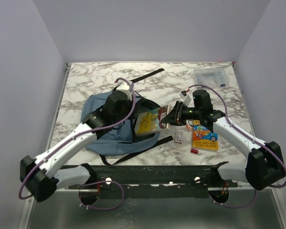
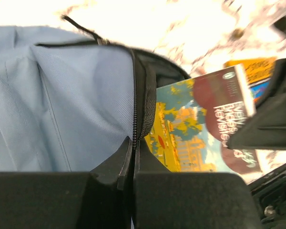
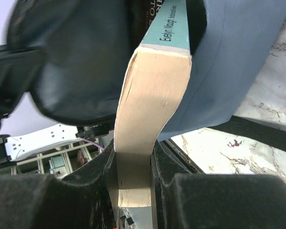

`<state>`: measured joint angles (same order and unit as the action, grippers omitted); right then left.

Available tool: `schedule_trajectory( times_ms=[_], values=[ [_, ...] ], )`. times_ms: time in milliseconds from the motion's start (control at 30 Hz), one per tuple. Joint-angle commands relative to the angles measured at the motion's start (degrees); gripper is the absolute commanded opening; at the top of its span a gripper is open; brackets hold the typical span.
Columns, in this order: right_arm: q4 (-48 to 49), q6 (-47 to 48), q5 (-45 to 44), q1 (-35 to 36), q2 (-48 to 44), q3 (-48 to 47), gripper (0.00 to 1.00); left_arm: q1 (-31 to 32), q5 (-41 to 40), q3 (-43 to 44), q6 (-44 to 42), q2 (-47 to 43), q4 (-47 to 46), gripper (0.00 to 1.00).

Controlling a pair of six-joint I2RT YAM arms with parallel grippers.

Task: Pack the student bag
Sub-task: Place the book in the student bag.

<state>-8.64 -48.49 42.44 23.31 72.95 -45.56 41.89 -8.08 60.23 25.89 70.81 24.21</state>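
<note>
Left gripper pinched shut on bag zipper edge. Right gripper clamps book, whose far end sits inside the bag mouth.

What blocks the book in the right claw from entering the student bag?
Nothing visible. The book in the right claw already has its far end in the student bag's mouth, held open by the left claw at the zipper edge.
</note>
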Motion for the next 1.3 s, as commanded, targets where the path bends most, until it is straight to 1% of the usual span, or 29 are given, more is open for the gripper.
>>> schedule_trajectory(
  times_ms=[0,100,200,300,367,500,567,633,700,733,767,800,833,933,967,1033,1100,1200,1267],
  values=[
    [1.26,2.36,1.31,0.64,-0.72,-3.99,0.0,-0.16,-3.15,-4.02,-2.57,-11.62,-10.37,0.0],
    [5.43,0.03,3.21,1.96,0.55,-4.32,0.0,-0.31,-1.85,-4.03,-3.92,-13.75,-10.66,0.0],
    [14.37,-5.49,5.42,3.9,1.23,-4.56,0.0,-0.27,-0.69,-4.28,-4.41,-13.73,-11.18,0.0],
    [22.46,-12.16,5.51,4.51,1.81,-4.15,0.0,-0.25,-0.68,-4.27,-4.92,-13.34,-11.72,0.0],
    [26.67,-14.91,4.76,4.9,3.78,-3.74,0.0,-0.24,-0.4,-3.98,-5.06,-13.41,-11.95,0.0],
    [33.69,-15.62,0.03,8.54,11.27,-3.53,0.0,-0.38,1.34,-3.65,-5.15,-13.18,-12.8,0.0],
    [37.9,-15.0,-2.33,11.67,16.49,-4.77,0.0,-0.37,2.84,-3.07,-5.36,-12.64,-12.87,0.0],
    [43.14,-14.12,-6.92,14.52,22.07,-5.39,0.0,-0.5,4.62,-2.75,-5.37,-12.13,-12.82,0.0],
    [46.05,-13.06,-10.45,15.72,27.92,-6.57,0.01,-0.64,6.74,-2.49,-4.96,-11.89,-12.61,0.0],
    [46.37,-12.5,-10.9,15.81,30.66,-7.54,0.07,-0.65,7.72,-2.4,-4.6,-11.75,-12.45,0.0],
    [46.08,-11.9,-11.45,15.87,33.26,-8.72,0.18,-0.71,7.98,-2.31,-4.25,-11.71,-12.36,0.0],
    [42.29,-10.7,-13.06,15.89,34.71,-9.72,0.26,-0.69,9.46,-2.07,-3.85,-11.45,-12.07,0.0],
    [38.27,-9.06,-14.69,15.84,35.51,-10.71,0.37,-0.72,10.36,-1.66,-3.58,-11.19,-11.48,0.0],
    [28.56,-3.87,-18.12,15.76,34.59,-11.09,0.67,-0.76,12.45,-0.83,-3.69,-10.13,-9.8,0.0],
    [26.03,-2.54,-18.73,15.63,33.71,-10.63,0.72,-0.81,12.72,-0.81,-4.12,-10.01,-9.65,0.0],
    [21.36,-0.18,-20.0,15.45,31.72,-9.44,0.8,-0.76,12.2,-1.36,-4.76,-10.24,-9.55,0.0],
    [16.99,1.33,-21.24,15.36,29.92,-8.57,0.82,-0.88,11.75,-1.82,-5.13,-10.47,-9.72,0.0],
    [17.18,1.45,-21.75,15.45,29.01,-6.44,0.83,-0.89,12.4,-1.82,-5.62,-10.32,-9.8,0.0],
    [18.5,0.39,-22.53,15.96,30.44,-6.62,0.79,-0.82,12.65,-1.4,-5.99,-10.01,-9.67,0.0]
  ],
)
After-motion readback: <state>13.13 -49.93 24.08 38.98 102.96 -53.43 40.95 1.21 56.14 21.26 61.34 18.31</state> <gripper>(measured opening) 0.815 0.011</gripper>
